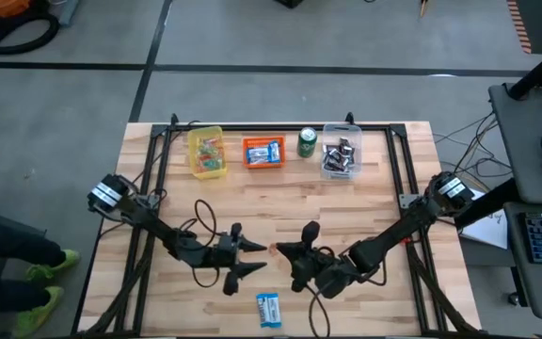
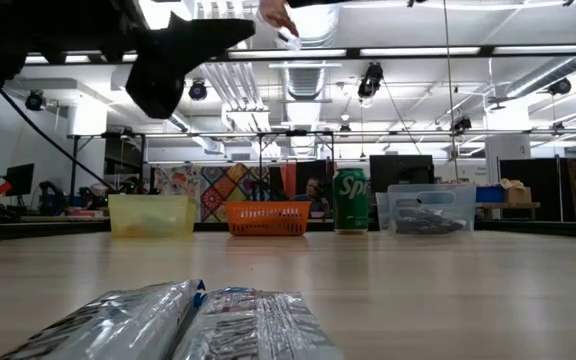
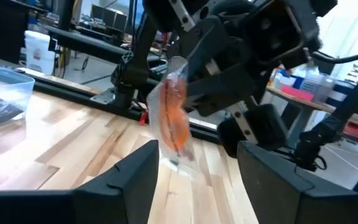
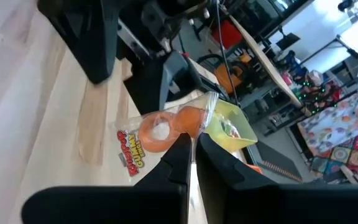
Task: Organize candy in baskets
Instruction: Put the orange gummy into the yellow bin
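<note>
An orange sweet in a clear wrapper [image 4: 166,130] is showing red lettering; baskets are glowing yellow [image 1: 206,153], orange [image 1: 263,152], clear [image 1: 341,153].

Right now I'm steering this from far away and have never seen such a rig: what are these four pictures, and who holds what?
You see two dark robot arms at a light wooden table. One picture looks straight down, one looks level from the tabletop, and one comes from each arm's wrist.

Along the far edge stand a translucent yellow plastic bin, an orange plastic basket, a green soda can and a clear plastic bin of dark mini bars. A blue-and-white wrapped bar lies near the front edge.

The right gripper is shut on a small clear packet with an orange sweet, held above mid-table. The left gripper faces it with its fingers open just short of the packet, not clamping it.
</note>
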Robot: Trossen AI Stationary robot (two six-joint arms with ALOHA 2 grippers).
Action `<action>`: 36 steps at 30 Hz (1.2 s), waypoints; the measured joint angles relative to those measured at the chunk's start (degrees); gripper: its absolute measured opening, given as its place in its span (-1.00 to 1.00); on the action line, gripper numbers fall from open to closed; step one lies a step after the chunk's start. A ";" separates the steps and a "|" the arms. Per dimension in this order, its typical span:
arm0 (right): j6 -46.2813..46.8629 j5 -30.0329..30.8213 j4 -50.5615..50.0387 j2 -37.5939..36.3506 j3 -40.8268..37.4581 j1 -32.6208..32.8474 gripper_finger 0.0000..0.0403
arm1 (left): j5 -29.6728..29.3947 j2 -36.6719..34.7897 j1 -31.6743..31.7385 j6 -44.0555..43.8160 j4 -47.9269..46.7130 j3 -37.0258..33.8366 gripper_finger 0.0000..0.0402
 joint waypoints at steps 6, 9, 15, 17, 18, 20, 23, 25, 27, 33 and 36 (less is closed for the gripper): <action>-0.62 -0.10 0.19 0.00 -0.11 0.00 -0.94 | -2.46 2.28 1.03 -1.87 -0.16 3.20 0.02; -0.29 -0.22 0.25 0.00 -0.15 -0.02 -0.94 | -2.80 3.17 1.58 -1.43 -1.19 5.00 0.00; -0.45 -0.34 0.64 0.00 -0.16 -0.02 -0.94 | -4.14 3.01 2.19 -0.75 -8.55 7.46 -0.10; 0.31 -0.33 0.62 0.00 -0.14 -0.02 -0.94 | -4.51 3.01 2.22 0.08 -8.82 8.14 -0.20; 0.96 -0.33 0.36 0.00 -0.01 -0.02 -0.94 | -4.65 2.90 2.21 0.57 -8.81 8.15 -0.26; 1.80 -0.81 0.13 0.00 0.35 0.08 -0.92 | -4.67 2.88 2.21 0.85 -9.35 8.29 -0.41; 2.18 -3.05 0.16 0.00 0.86 0.11 -0.85 | -4.65 2.88 2.21 0.72 -9.45 8.20 -0.69; 3.31 -3.85 -0.23 0.00 1.46 0.11 -0.78 | -4.65 2.88 2.19 0.05 -9.43 7.84 -0.86; 3.86 -3.82 -0.94 0.00 2.21 0.11 -0.70 | -4.56 2.88 2.17 -0.65 -9.40 7.72 -0.96; 9.47 -3.86 -8.40 -1.05 5.36 0.11 -0.45 | -4.60 1.90 2.21 -0.93 -9.66 6.93 -0.92; 15.77 -3.80 -15.96 -2.34 7.61 0.11 -0.38 | -4.51 -1.12 2.74 0.10 -11.64 5.58 -0.96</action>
